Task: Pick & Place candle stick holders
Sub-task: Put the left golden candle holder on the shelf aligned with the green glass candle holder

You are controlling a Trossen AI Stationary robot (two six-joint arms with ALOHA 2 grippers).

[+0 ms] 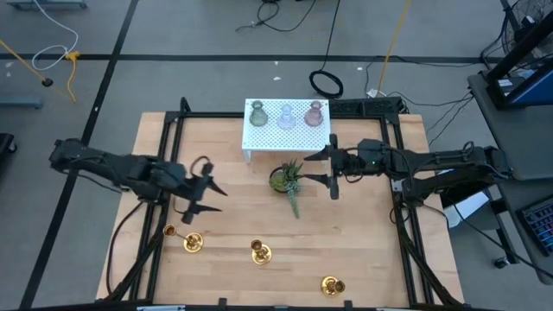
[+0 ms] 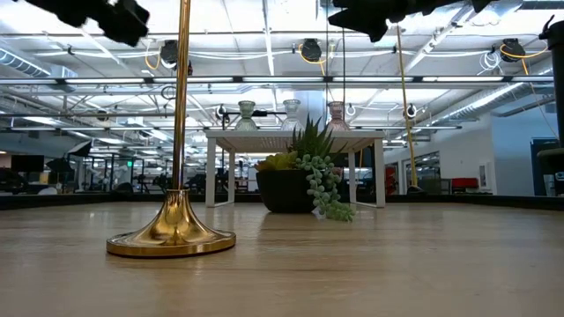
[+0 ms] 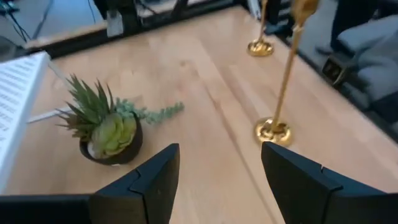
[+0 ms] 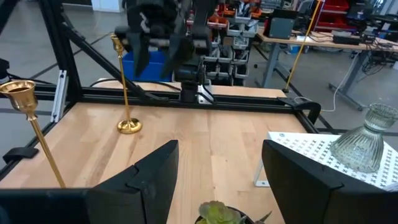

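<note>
Both sets of jaws are seen spread wide with nothing held between them. The left gripper [image 1: 207, 197] is held above the left half of the table [image 1: 363, 250], its fingers pointing toward the middle. The right gripper [image 1: 331, 169] is held above the table's right half, just beside the plant [image 1: 286, 180], fingers pointing toward the left arm.

Three gold holders are stood upright along the table's near side. The left holder [image 1: 191, 244] is placed near the left edge, below the left gripper in the high view. The middle holder [image 1: 259, 252] is set near the centre line, well apart from both grippers. The right holder [image 1: 333, 285] is placed closest to the near edge, toward the right. None is touched by either gripper.

In the low view one holder's flared base [image 2: 173, 233] is seen close to the camera, its thin stem rising out of frame. In the left wrist view two holders are shown beyond the fingers [image 3: 155, 180], with the plant off to one side.

A white perforated stand [image 1: 288, 134] is placed at the table's far side, and three glass vases [image 1: 285, 116] are lined up on it. The plant is set just in front of the stand.
</note>
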